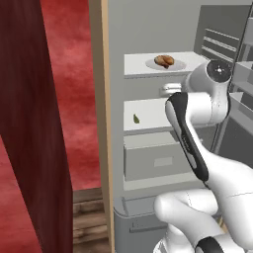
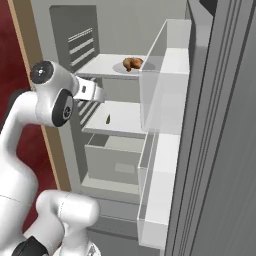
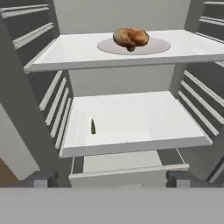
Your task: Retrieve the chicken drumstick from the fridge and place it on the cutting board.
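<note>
Fridge (image 1: pixel 148 29) door stands open, interior exposed in all three views. Chicken drumstick (image 3: pixel 130 37) sits on a pale round plate (image 3: pixel 151 46) on the upper white shelf (image 3: pixel 70 52), toward the back and middle of that shelf. Same drumstick seen from the left base view on the top shelf, above and beyond the arm's wrist. Lower shelf (image 3: pixel 131 118) below it carries a tiny dark green item (image 3: pixel 92 127) near its left front. Grey drawer (image 1: pixel 153 158) sits under the lower shelf, pulled slightly forward. Door racks (image 2: pixel 165 90), clear-walled, line the open door at right in the right base view.

Gripper (image 3: pixel 113 178) is in front of the fridge opening, at about the level of the gap between the two shelves, pointing in. Fingertips (image 3: pixel 41 178) spread wide, far apart at the bottom corners of the hand view, nothing between them. Gripper well apart from the drumstick, lower than it and short of the shelf edge. Red wall (image 1: pixel 74 74) left of the fridge.
</note>
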### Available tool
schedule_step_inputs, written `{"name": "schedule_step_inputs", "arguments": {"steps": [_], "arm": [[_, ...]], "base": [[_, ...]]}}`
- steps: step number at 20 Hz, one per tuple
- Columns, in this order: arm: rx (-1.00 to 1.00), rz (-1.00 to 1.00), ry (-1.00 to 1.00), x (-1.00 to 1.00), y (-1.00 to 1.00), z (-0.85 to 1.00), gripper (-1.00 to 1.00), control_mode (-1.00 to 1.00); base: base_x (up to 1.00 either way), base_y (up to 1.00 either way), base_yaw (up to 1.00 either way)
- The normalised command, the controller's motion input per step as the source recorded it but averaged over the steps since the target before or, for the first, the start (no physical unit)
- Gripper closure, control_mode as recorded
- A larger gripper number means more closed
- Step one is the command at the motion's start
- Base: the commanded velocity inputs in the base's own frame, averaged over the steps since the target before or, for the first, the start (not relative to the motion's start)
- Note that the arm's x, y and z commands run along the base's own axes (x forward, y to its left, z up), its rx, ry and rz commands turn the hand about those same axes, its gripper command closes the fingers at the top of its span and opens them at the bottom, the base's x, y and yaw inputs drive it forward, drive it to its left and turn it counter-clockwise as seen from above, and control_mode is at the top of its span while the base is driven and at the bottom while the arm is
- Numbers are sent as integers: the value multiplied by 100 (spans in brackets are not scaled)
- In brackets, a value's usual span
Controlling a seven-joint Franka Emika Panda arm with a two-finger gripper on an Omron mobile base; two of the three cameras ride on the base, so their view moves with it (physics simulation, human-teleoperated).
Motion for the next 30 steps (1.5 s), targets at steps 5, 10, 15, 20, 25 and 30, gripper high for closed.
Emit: {"name": "schedule_step_inputs", "arguments": {"steps": [5, 10, 15, 20, 25, 30], "arm": [[-2, 0, -23, -2, -10, 26, -100, -100], [1, 0, -6, 0, -11, 21, -100, -100], [1, -4, -17, -5, -30, 80, -100, -100], [2, -2, 7, 15, -28, 36, -100, -100], [1, 0, 21, 43, -12, 11, -100, -100], [0, 0, -3, 34, 0, -14, -100, -100]], "base": [[0, 0, 0], [0, 0, 0], [0, 0, 0], [0, 0, 0], [0, 0, 0], [0, 0, 0]]}}
